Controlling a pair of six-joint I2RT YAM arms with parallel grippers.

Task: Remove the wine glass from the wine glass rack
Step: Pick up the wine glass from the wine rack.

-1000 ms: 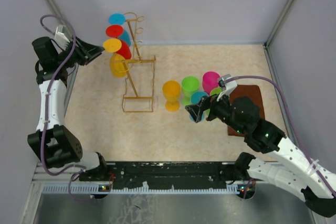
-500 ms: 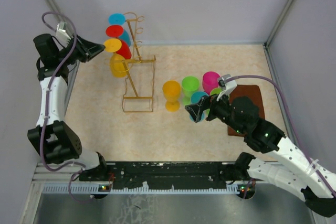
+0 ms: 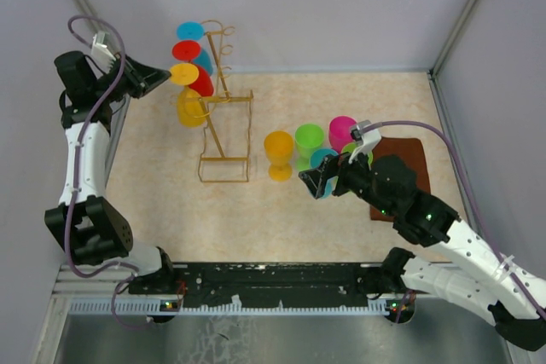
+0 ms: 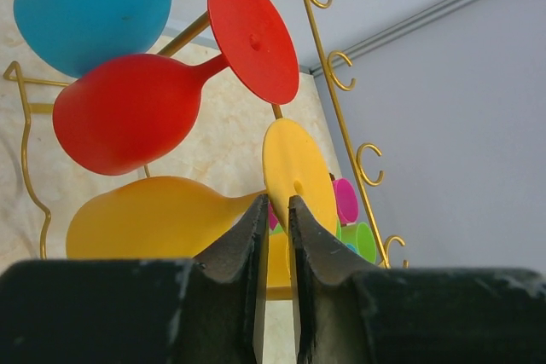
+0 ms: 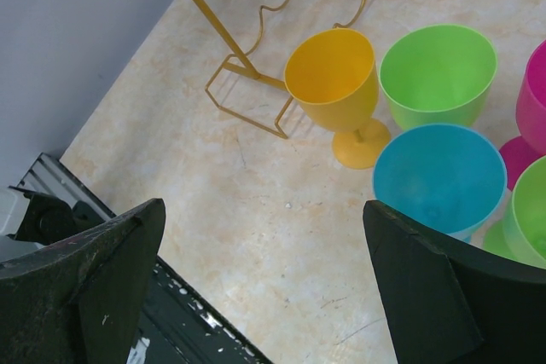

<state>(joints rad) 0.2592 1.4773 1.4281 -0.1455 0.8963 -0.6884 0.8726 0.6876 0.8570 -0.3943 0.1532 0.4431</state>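
The golden wire wine glass rack (image 3: 223,125) stands at the table's back left, and its hooked arm (image 4: 337,100) rises on the right of the left wrist view. A blue (image 4: 94,6), a red (image 4: 128,117) and a yellow wine glass (image 4: 145,219) hang sideways on it. My left gripper (image 3: 164,79) reaches in from the left. Its jaws (image 4: 274,206) are nearly together at the edge of the yellow glass's round foot (image 4: 294,172). My right gripper (image 5: 263,206) hangs open beside the standing glasses, holding nothing.
Yellow (image 3: 278,153), green (image 3: 309,141), pink (image 3: 343,132) and blue (image 3: 324,159) glasses stand upright right of the rack, close to my right gripper (image 3: 317,182). A brown mat (image 3: 401,168) lies under the right arm. Grey walls close off the left, back and right.
My left gripper's jaws have narrowed onto the edge of the yellow glass's foot and the arm has edged toward the rack. The right gripper has barely moved, still open.
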